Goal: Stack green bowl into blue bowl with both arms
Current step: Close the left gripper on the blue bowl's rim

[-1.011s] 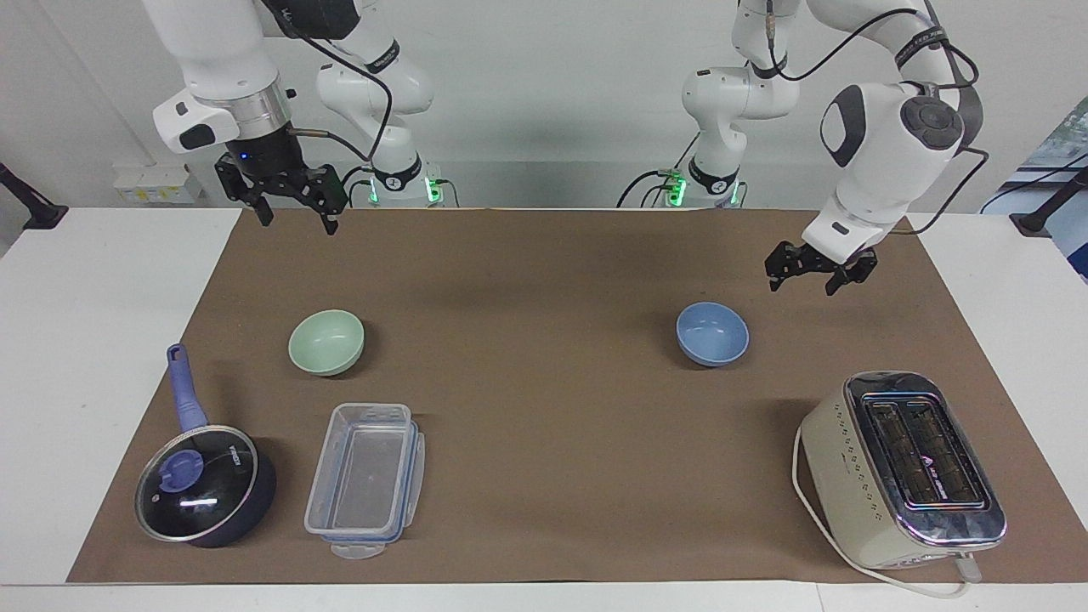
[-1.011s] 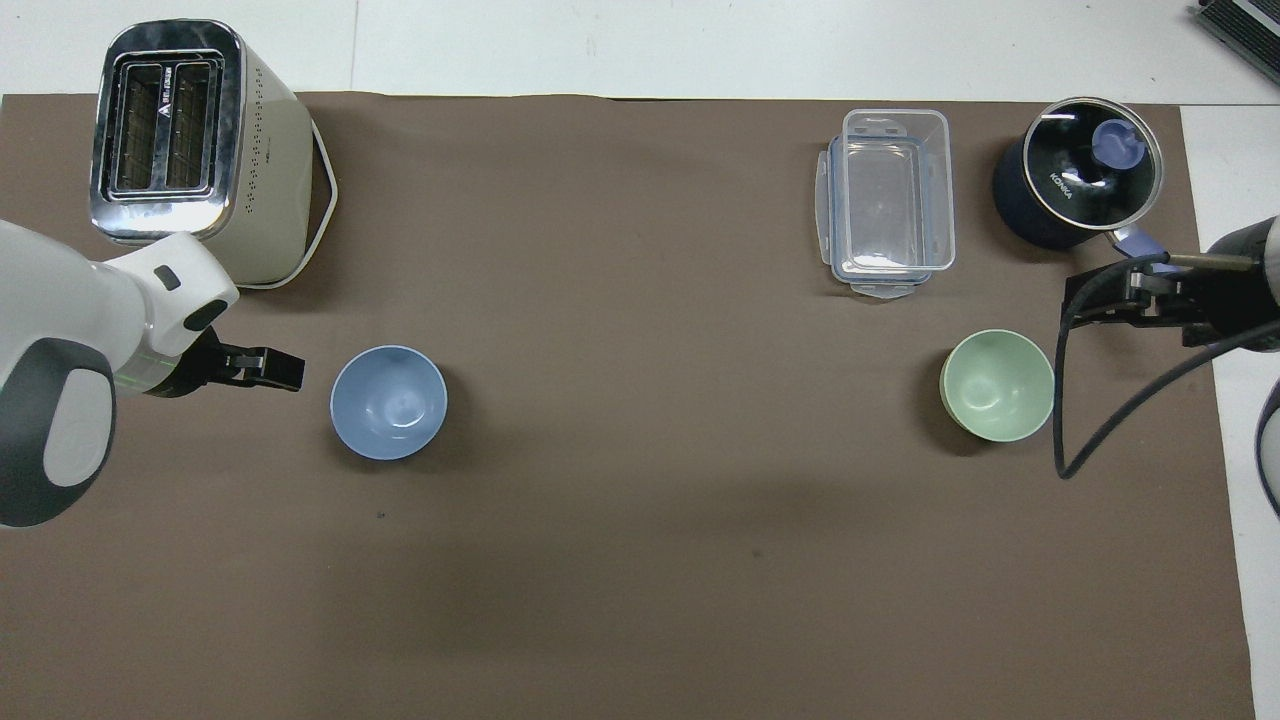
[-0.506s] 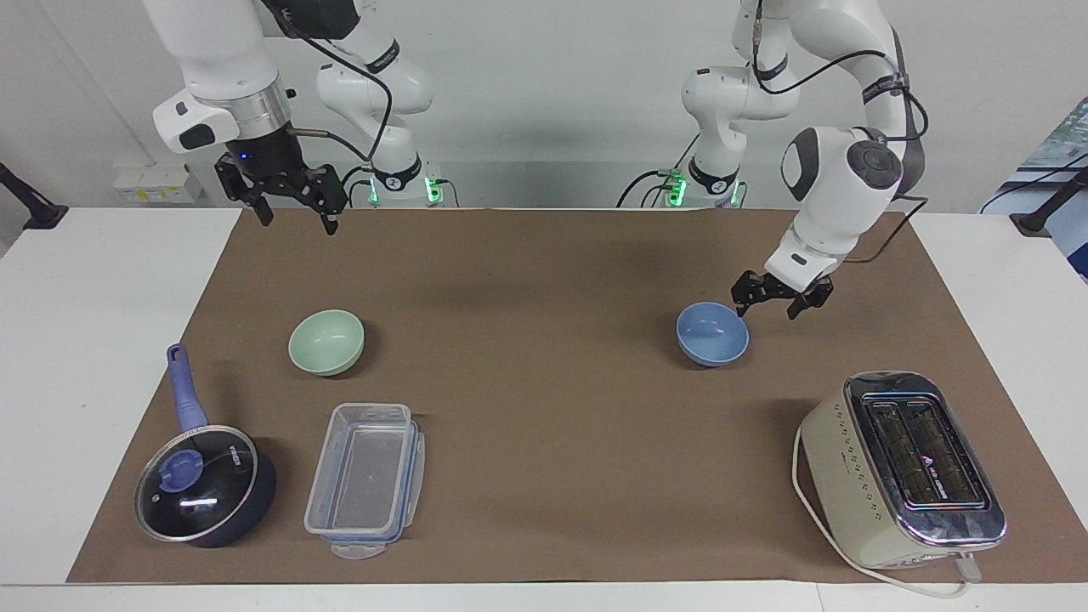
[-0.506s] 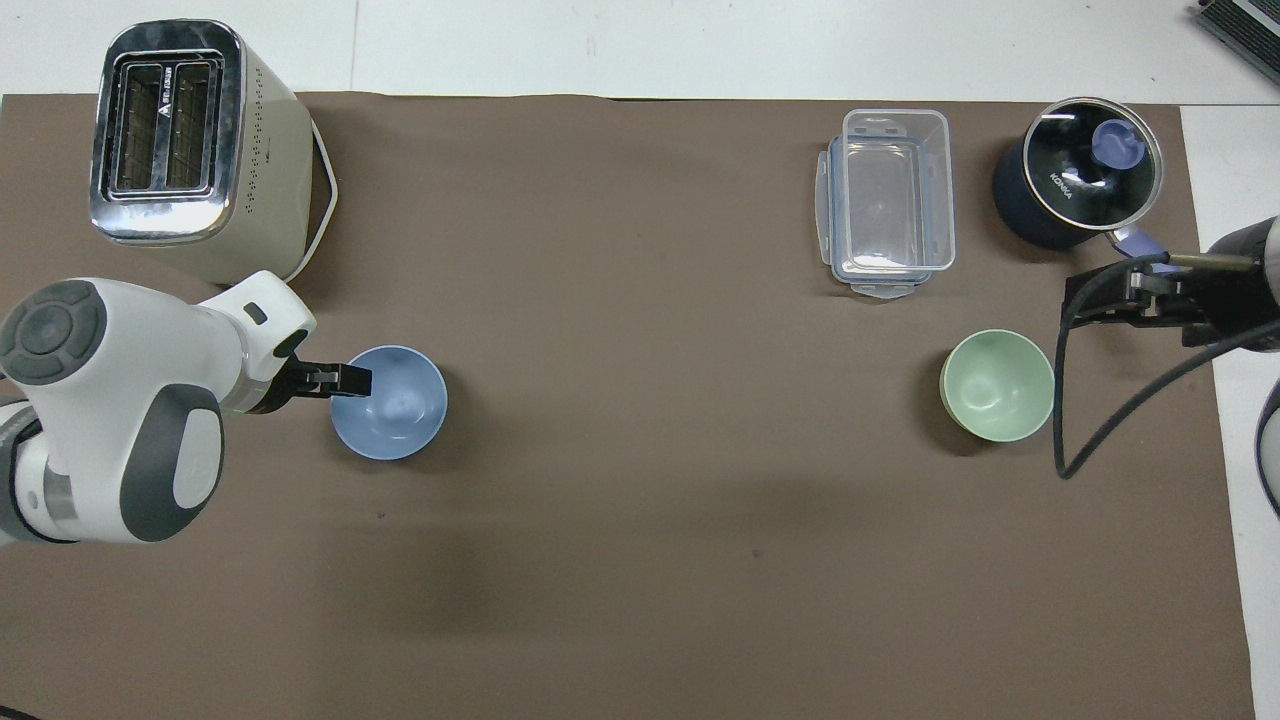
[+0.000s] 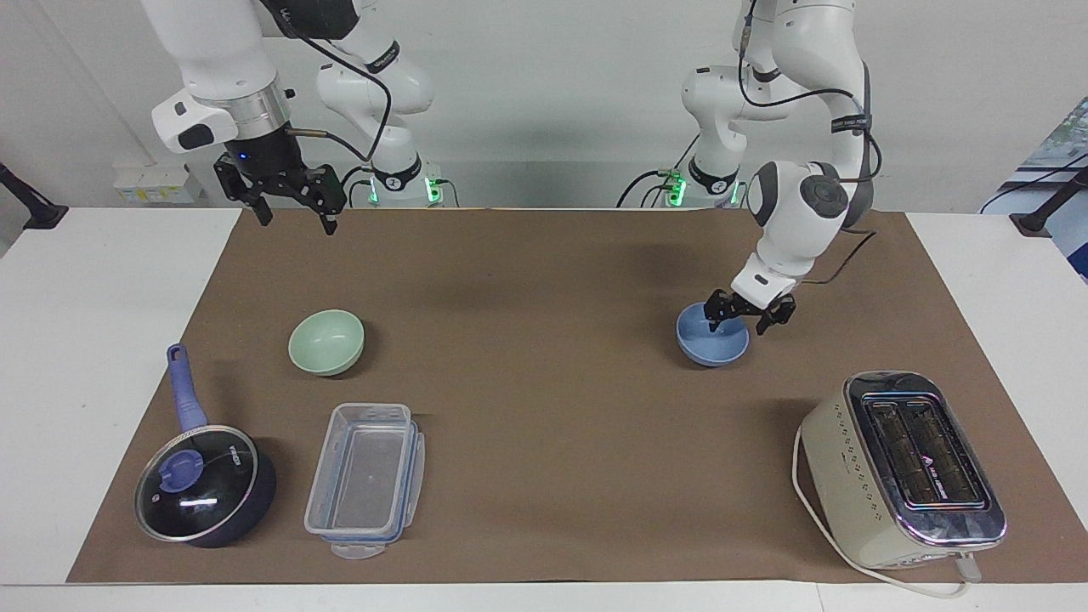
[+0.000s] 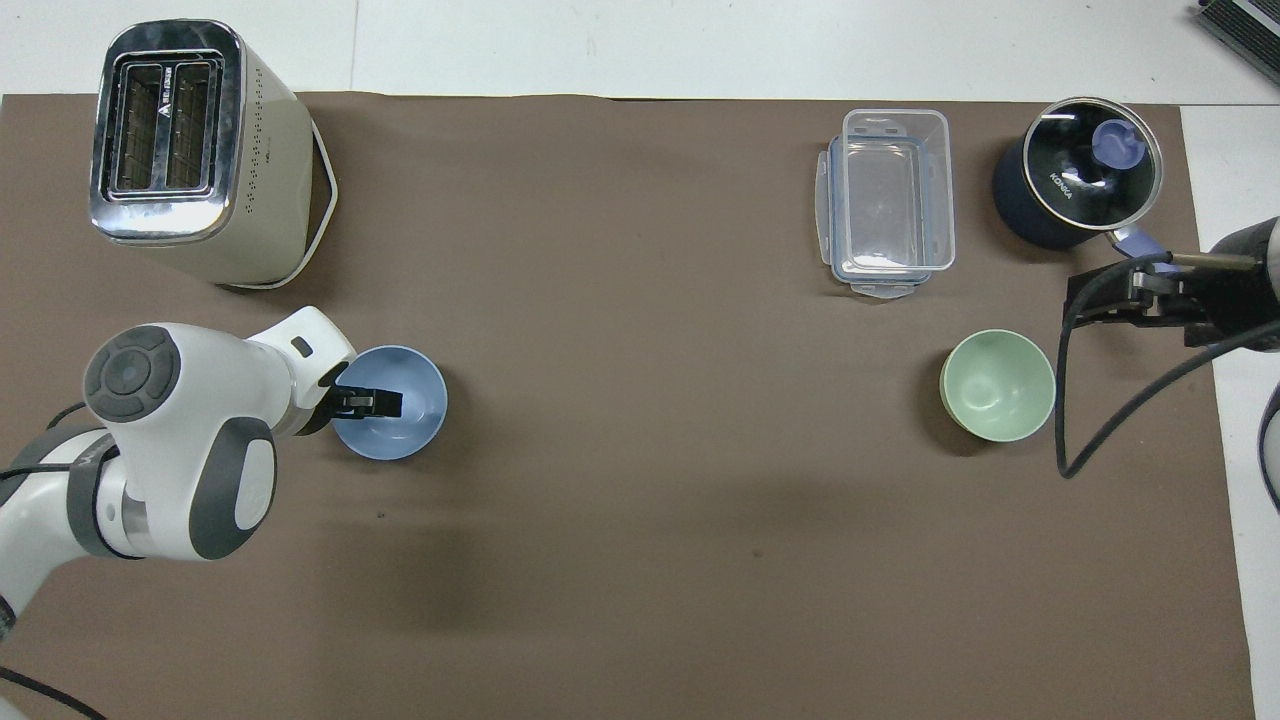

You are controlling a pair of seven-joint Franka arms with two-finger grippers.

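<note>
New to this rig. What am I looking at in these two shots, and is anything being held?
Two white robot arms work at one table. One shot faces them from across the table; the other looks down from above their end. On the brown mat lie a green bowl, a blue bowl, a toaster, a clear container and a lidded saucepan. The left gripper is open, straddling the blue bowl's rim at the side toward the left arm's end. The right gripper is open and waits in the air over the mat's edge. Nothing is held.
</note>
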